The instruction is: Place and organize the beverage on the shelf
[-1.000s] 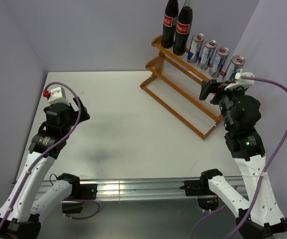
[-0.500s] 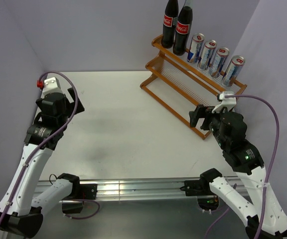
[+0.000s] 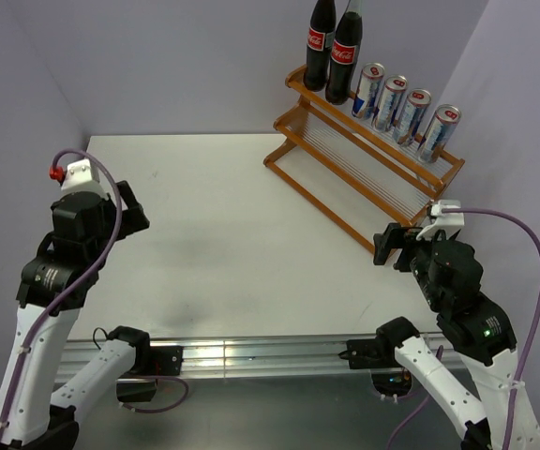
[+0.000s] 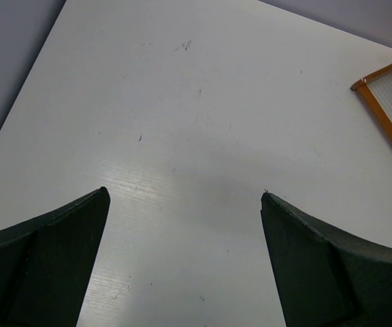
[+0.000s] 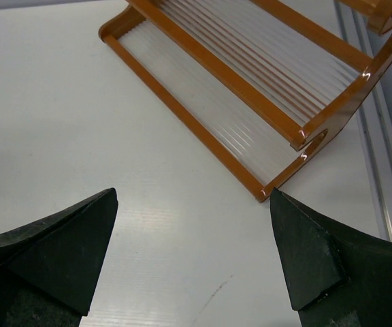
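Observation:
The orange-brown shelf stands at the back right of the white table. Two cola bottles stand at the far end of its upper tier. Several silver-blue cans stand in a row beside them on the same tier. The lower tier holds nothing. My right gripper is open and empty, just in front of the shelf's near end; the shelf also shows in the right wrist view above the gripper. My left gripper is open and empty over the left of the table; it faces bare tabletop.
Purple-grey walls close in on the left, back and right. A metal rail runs along the table's near edge between the arm bases. A corner of the shelf shows at the right of the left wrist view.
My right gripper has drawn back from the cans on the upper tier toward the near edge, past the shelf's near end. My left arm has pulled back toward the left.

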